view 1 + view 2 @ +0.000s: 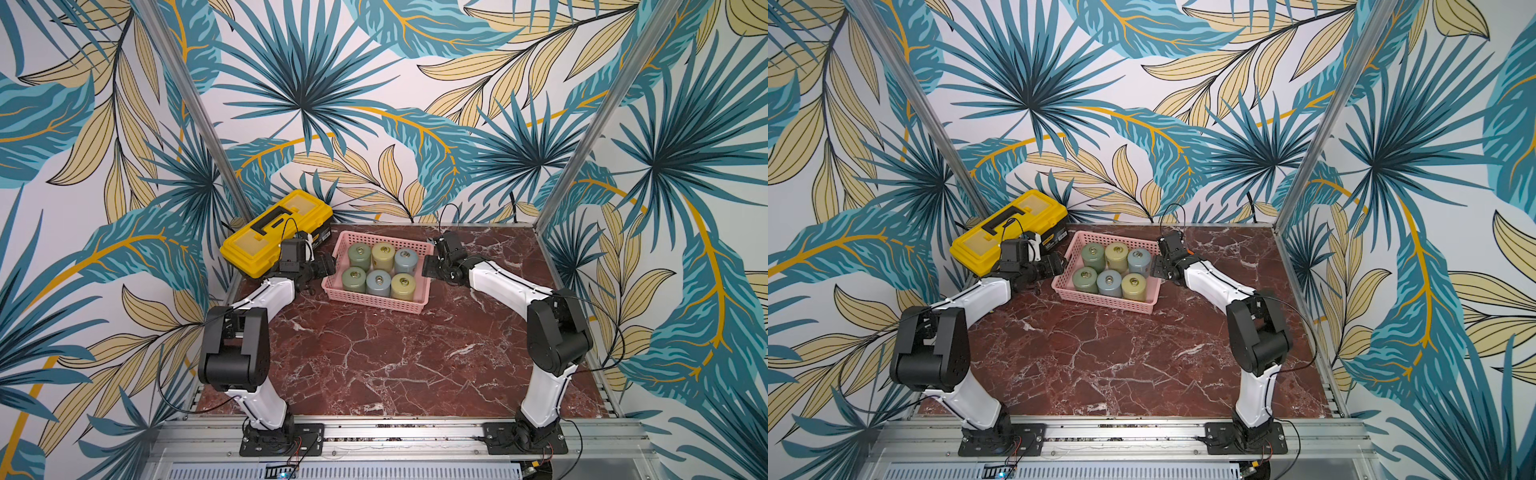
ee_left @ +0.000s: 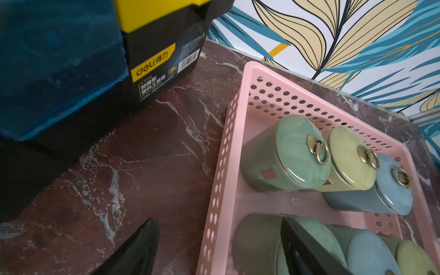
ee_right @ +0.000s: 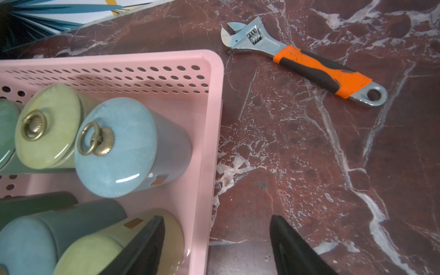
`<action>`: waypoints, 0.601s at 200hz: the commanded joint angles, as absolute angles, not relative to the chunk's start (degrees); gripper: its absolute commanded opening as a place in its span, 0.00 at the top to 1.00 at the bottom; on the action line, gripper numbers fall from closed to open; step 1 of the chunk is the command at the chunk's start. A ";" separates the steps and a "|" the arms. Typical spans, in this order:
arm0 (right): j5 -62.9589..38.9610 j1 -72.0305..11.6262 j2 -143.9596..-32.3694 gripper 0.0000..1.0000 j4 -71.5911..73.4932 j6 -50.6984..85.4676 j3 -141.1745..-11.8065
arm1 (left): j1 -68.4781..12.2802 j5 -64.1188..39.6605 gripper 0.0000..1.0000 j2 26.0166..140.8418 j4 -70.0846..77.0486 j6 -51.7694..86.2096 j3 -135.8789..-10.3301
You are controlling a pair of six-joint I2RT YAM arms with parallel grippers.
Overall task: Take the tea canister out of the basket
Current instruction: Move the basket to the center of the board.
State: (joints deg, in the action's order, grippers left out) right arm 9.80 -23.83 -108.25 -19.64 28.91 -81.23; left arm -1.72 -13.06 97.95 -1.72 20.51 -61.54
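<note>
In both top views the fingertips of the left pincer [image 1: 326, 266] and the right pincer [image 1: 430, 266] are too small and dark to make out, and the left wrist covers part of the yellow toolbox [image 1: 270, 232]. The adjustable wrench [image 3: 309, 66], lying on the counter [image 1: 374, 365] near the basket [image 1: 374, 302], shows plainly only in the right wrist view.

Both arms reach forward with bent elbows and low wrists, one at each short end of the basket. Each pincer is released, its jaws apart astride an end wall, grasping nothing. The left one's inner finger [image 2: 307, 250] is over a green canister [image 2: 257, 238]. The right one's inner finger [image 3: 145, 247] is over a yellow-green canister [image 3: 95, 252]. Contact cannot be told.

All six tea canisters [image 1: 382, 255] stand upright in the basket, in two rows of three.
</note>
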 commanded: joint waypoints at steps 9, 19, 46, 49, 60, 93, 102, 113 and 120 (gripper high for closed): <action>9.91 -24.08 -109.89 0.32 -20.74 29.83 -82.66 | -2.03 -14.31 0.24 100.04 -2.45 20.07 -65.84; 9.82 -24.08 -110.12 0.34 -20.68 30.06 -82.77 | -2.11 -14.77 0.27 100.81 -2.32 20.26 -66.17; 9.43 -24.08 -110.98 0.38 -20.54 30.25 -83.12 | -2.29 -15.37 0.32 102.68 -2.63 20.79 -67.59; 9.42 -24.08 -111.12 0.39 -20.50 30.29 -83.20 | -2.41 -15.42 0.32 102.86 -2.62 20.83 -67.65; 9.23 -24.07 -111.48 0.41 -20.48 30.32 -83.43 | -2.43 -15.78 0.37 103.48 -2.72 20.79 -68.23; 8.97 -24.08 -112.30 0.44 -20.48 30.49 -83.92 | -2.65 -16.47 0.47 104.97 -2.63 21.08 -69.19; 8.80 -24.08 -112.50 0.45 -20.56 30.54 -84.07 | -2.72 -16.63 0.51 105.33 -2.68 21.09 -69.40; 8.57 -24.08 -112.74 0.46 -20.57 30.60 -84.11 | -2.83 -17.14 0.56 105.79 -2.72 21.25 -69.76; 8.53 -24.08 -112.83 0.48 -20.60 30.70 -84.28 | -2.86 -17.33 0.60 106.06 -2.80 21.19 -69.91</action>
State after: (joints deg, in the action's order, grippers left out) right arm 9.15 -23.83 -112.03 -19.64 30.00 -82.94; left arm -2.46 -15.90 104.88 -2.46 21.54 -66.83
